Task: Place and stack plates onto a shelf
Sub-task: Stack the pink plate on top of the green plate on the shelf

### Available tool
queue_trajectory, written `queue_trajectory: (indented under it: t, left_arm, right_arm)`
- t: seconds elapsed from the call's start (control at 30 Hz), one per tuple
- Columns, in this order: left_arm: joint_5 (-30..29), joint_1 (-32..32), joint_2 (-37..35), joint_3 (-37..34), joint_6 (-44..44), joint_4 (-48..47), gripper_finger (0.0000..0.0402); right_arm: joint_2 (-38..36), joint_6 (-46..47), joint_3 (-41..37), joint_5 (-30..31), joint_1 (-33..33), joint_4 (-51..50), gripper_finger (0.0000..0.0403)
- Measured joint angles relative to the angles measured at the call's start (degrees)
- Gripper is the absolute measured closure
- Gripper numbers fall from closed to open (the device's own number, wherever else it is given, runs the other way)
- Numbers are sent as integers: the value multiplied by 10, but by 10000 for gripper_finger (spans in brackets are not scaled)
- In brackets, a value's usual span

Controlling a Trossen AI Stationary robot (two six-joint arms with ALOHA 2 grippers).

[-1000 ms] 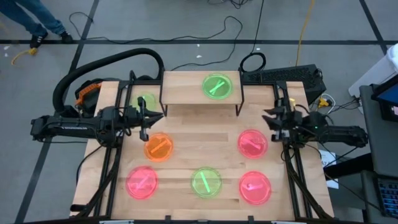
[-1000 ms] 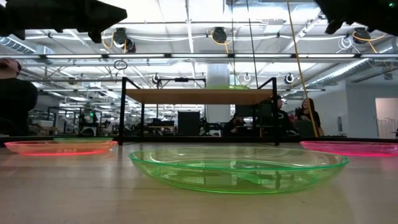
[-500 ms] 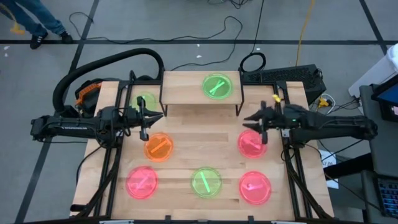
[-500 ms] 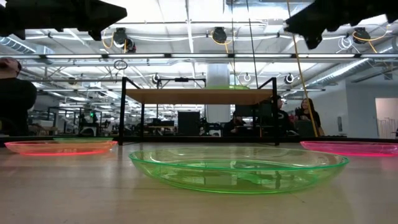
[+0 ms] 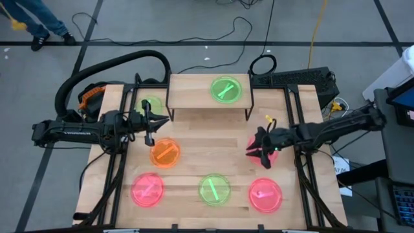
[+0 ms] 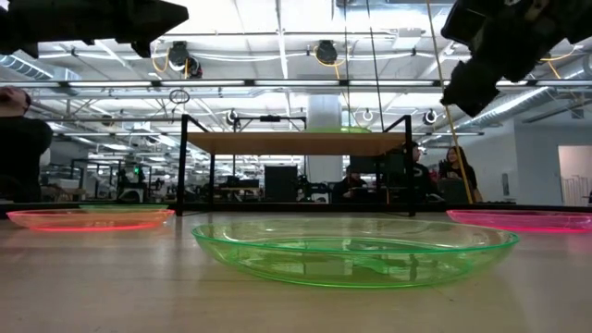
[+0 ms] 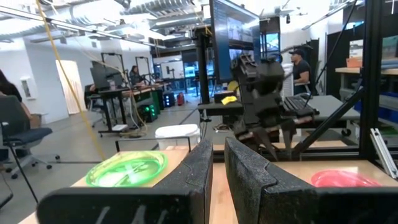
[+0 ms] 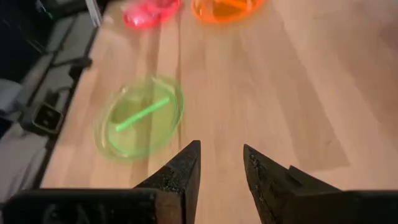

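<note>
The shelf [image 5: 207,97] stands at the table's far middle and carries one green plate [image 5: 224,89]. On the tabletop lie a green plate [image 5: 152,105], an orange plate [image 5: 165,153], a pink plate [image 5: 147,189], a second green plate [image 5: 214,189] and two more pink plates [image 5: 265,195] [image 5: 266,155]. My right gripper [image 5: 257,149] hangs open and tipped downward over that last pink plate, well above the table in the low view [image 6: 467,83]. My left gripper [image 5: 151,123] waits shut, high above the table between the far-left green plate and the orange one.
Black frame rails run along both side edges of the table [image 5: 304,175]. Bare wood lies between the shelf and the near row of plates [image 5: 207,145]. The shelf's thin black legs [image 6: 185,166] stand at its corners. People sit in the room beyond the table.
My right gripper has swung from the table's right edge toward the middle and the near side. It has come lower and tipped its fingers downward, ending over the right-hand pink plate. No plate has moved.
</note>
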Motion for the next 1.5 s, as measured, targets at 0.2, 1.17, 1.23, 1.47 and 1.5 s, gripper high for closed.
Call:
queue_trajectory:
  t: [0.2,1.17,1.23,1.47,1.5]
  left_arm:
    - [-4,0,0,0,3,0,353]
    - [-4,0,0,0,-4,3,353]
    - [-4,0,0,0,-4,3,353]
    - [-4,0,0,0,-4,3,353]
    - [-4,0,0,0,-4,3,353]
  right_arm:
    - [72,45,50,56,68,-78,298]
    - [299,268,86,98,153,-310,298]
    - [299,267,83,98,153,-308,300]
    - [298,249,81,96,153,-302,364]
    - [299,244,81,97,153,-301,378]
